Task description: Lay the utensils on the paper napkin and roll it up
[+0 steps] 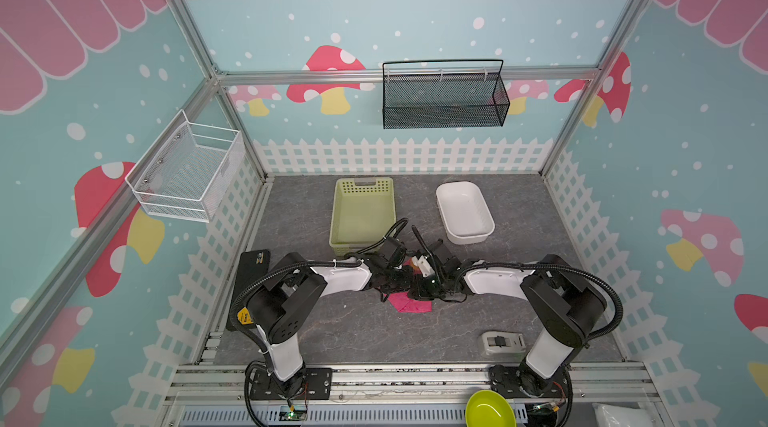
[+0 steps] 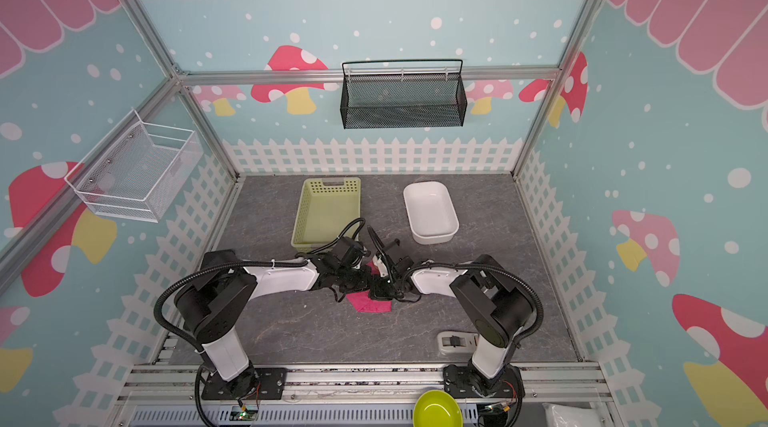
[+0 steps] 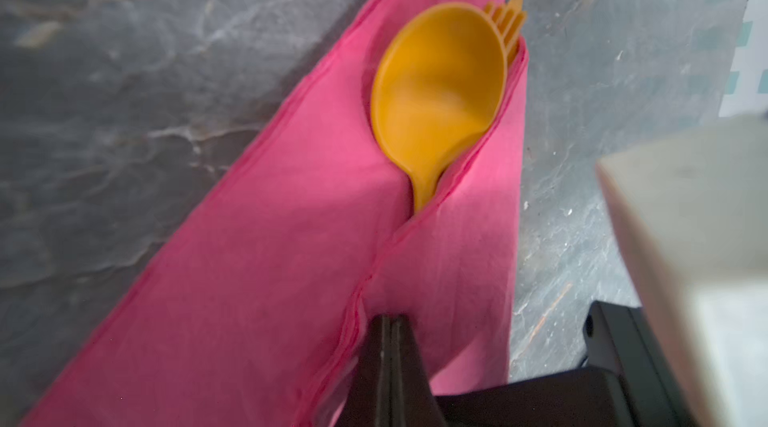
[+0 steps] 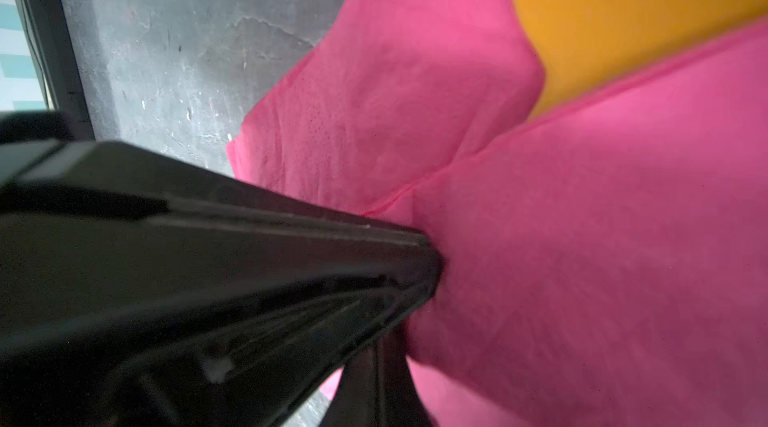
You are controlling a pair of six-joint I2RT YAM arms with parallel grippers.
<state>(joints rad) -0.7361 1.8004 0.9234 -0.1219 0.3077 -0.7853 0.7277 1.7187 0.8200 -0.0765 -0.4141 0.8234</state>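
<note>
Both arms crowd in over the middle of the table, and the left gripper is pinched right shut, tips planted on the paper napkin exactly where one pink flap crosses the other. Whether any paper sits between those tips, I cannot tell. Straight ahead of the tips, further along that fold, the utensils poke out of the wrap: the spoon lies bowl-up on top, and the fork shows its tines past the spoon's far edge. A pointed orange tip beyond them is too small to name. Every handle is hidden inside the fold.

The right gripper is closed too, jaws together, low on the napkin and just beside the left gripper's tips, which cut across in front of it in the right wrist view. Beyond them there is only a blurred orange patch, cut off by the frame.

In both top views wrists and cables cover nearly the whole bundle; a pink corner shows on the near side of the grippers.

Beyond the left gripper sits the pale green basket, plain floor on show, its near end under a cable loop. Beyond the right gripper stands the white tub, plain white inside. The black mesh basket and the white wire basket hang on the walls, insides hard to read
</note>
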